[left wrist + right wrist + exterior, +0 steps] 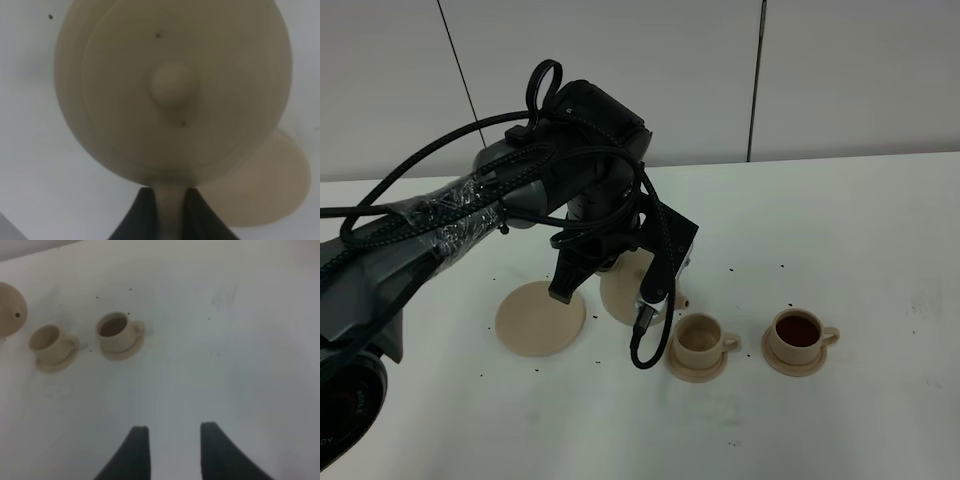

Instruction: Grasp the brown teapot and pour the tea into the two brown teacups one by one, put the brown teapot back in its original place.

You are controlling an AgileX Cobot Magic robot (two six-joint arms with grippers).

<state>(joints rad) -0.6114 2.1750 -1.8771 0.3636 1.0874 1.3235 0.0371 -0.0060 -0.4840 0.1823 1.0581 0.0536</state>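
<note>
My left gripper (169, 202) is shut on the loop handle of the brown teapot (172, 85), whose knobbed lid fills the left wrist view. In the exterior view the arm hides most of the teapot (620, 285), which hangs between the original place (540, 318), a wide bare saucer, and the left teacup (700, 340). That cup looks pale inside. The right teacup (797, 335) holds dark tea (798, 329). In the right wrist view both teacups (50, 342) (117, 330) lie well away from my right gripper (172, 440), which is open with nothing between its fingers.
Small dark specks are scattered on the white table (880, 230) around the cups and saucers. A grey panelled wall (840, 70) stands behind the table. The left arm's cables (440, 200) loop over the left side.
</note>
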